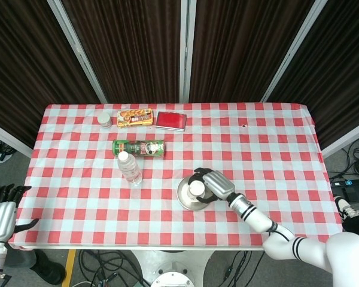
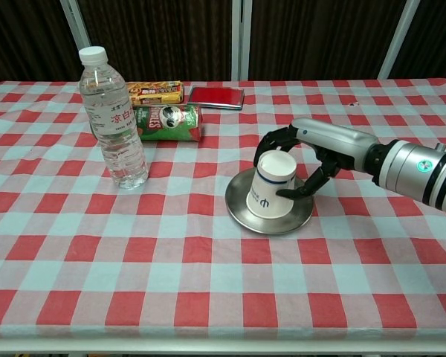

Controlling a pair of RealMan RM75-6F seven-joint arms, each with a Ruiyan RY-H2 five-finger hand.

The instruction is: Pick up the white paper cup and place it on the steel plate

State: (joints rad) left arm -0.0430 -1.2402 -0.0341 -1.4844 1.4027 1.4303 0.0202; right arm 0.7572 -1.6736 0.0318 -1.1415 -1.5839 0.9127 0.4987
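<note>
The white paper cup stands upside down on the steel plate, near the table's front middle. My right hand reaches in from the right and grips the cup, fingers curled over its top and far side, thumb against its near side. My left hand shows only in the head view. It hangs off the table's front left corner with its fingers apart and nothing in it.
A water bottle stands left of the plate. Behind it lies a green Pringles can. At the back are a snack box, a red wallet and a small jar.
</note>
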